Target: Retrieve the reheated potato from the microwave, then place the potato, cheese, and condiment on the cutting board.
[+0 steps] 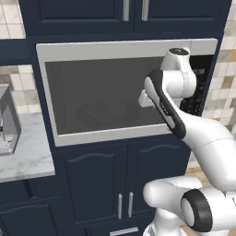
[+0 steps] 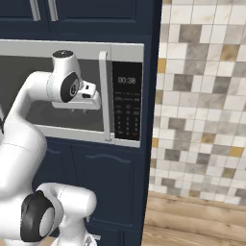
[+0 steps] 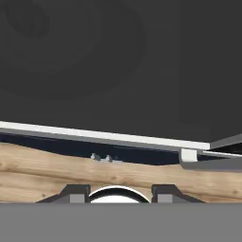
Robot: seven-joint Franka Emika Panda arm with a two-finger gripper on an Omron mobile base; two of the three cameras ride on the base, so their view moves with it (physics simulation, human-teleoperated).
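Observation:
The microwave [image 1: 124, 48] has a light grey frame, and its dark glass door [image 1: 101, 92] looks closed. A round turntable plate [image 1: 108, 113] shows faintly through the glass. The potato is hidden behind the dark glass. The cheese, condiment and cutting board are out of view. My gripper [image 2: 85, 108] hangs in front of the door's right side, just left of the upright grey handle [image 2: 103, 96]. In the hand view my gripper [image 3: 120, 191] has its tips apart with nothing between them, and the handle's lower end [image 3: 189, 155] lies off to the right.
The black keypad panel [image 2: 127, 101] sits right of the handle. Navy cabinet doors [image 1: 124, 184] stand below the microwave. A steel coffee machine [image 1: 7, 120] rests on the marble counter [image 1: 25, 156] at left. A tiled wall [image 2: 202, 96] and wooden floor [image 2: 192, 221] lie to the right.

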